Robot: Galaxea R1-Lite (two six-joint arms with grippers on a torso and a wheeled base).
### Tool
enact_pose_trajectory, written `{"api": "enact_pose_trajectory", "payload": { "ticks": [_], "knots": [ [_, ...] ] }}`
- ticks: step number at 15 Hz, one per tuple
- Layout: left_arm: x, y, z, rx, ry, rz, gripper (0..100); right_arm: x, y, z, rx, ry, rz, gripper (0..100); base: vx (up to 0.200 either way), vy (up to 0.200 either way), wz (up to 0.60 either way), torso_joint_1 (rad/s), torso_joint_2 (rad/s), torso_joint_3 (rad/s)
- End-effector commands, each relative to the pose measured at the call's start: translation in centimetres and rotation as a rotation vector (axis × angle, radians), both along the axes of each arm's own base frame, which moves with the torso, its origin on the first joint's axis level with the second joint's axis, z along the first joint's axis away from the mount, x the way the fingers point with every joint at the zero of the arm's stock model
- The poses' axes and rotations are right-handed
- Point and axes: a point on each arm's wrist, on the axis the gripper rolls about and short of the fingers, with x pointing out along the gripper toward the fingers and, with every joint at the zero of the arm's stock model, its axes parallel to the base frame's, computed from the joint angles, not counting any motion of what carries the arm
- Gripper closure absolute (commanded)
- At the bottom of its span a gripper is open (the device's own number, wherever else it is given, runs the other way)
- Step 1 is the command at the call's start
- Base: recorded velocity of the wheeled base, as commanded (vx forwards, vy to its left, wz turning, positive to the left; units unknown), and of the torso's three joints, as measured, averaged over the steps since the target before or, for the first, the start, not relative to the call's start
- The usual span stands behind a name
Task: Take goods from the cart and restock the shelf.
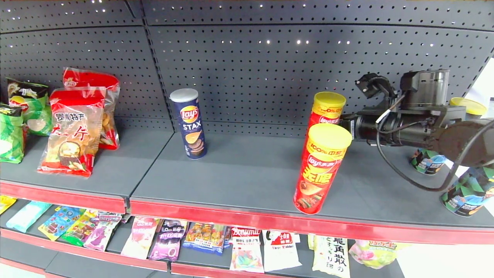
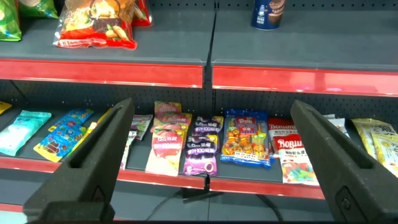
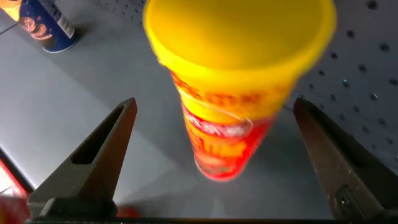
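Observation:
Two red chip cans with yellow lids stand on the grey shelf (image 1: pixel 247 177): a front can (image 1: pixel 320 170) near the red edge and a rear can (image 1: pixel 327 110) by the pegboard. My right arm comes in from the right at the rear can's height. In the right wrist view my right gripper (image 3: pixel 214 102) is open, its fingers (image 3: pixel 99 155) well apart on either side of a yellow-lidded red can (image 3: pixel 230 118) that stands upright and untouched. My left gripper (image 2: pixel 211 104) is open and holds nothing, facing the lower shelf's snack packets (image 2: pixel 205 146).
A blue chip can (image 1: pixel 190 123) stands mid-shelf. Red snack bags (image 1: pixel 73 131) and green bags (image 1: pixel 15 123) stand at the left. Dark patterned cans (image 1: pixel 467 193) sit at the right under my right arm. Flat packets (image 1: pixel 204 237) fill the shelf below.

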Motion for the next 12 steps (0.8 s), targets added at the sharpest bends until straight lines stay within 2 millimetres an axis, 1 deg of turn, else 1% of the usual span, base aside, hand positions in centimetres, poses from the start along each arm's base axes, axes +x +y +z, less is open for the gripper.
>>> {"api": "enact_pose_trajectory", "payload": {
  "ticks": [1,4,7,8,10,12],
  "knots": [
    [0.0,0.0,0.0,0.000,0.000,0.003,0,-1.8,-0.8,1.0,0.006,-0.021,-0.015,0,0.000,0.000,0.00,0.000,0.00,0.000],
    [0.0,0.0,0.0,0.000,0.000,0.000,0,-3.7,-1.3,0.6,-0.002,0.003,-0.040,0,0.000,0.000,0.00,0.000,0.00,0.000],
    [0.0,0.0,0.0,0.000,0.000,0.001,0,-4.9,-1.8,0.6,-0.001,0.008,-0.076,0,0.000,0.000,0.00,0.000,0.00,0.000],
    [0.0,0.0,0.0,0.000,0.000,0.003,0,-4.9,-1.8,0.6,-0.001,0.008,-0.076,0,0.000,0.000,0.00,0.000,0.00,0.000],
    [0.0,0.0,0.0,0.000,0.000,0.003,0,-7.3,-2.1,-0.1,-0.007,0.036,-0.070,0,0.000,0.000,0.00,0.000,0.00,0.000],
    [0.0,0.0,0.0,0.000,0.000,0.000,0,-9.0,-2.6,-1.0,-0.011,0.063,-0.075,0,0.000,0.000,0.00,0.000,0.00,0.000]
  ]
}}
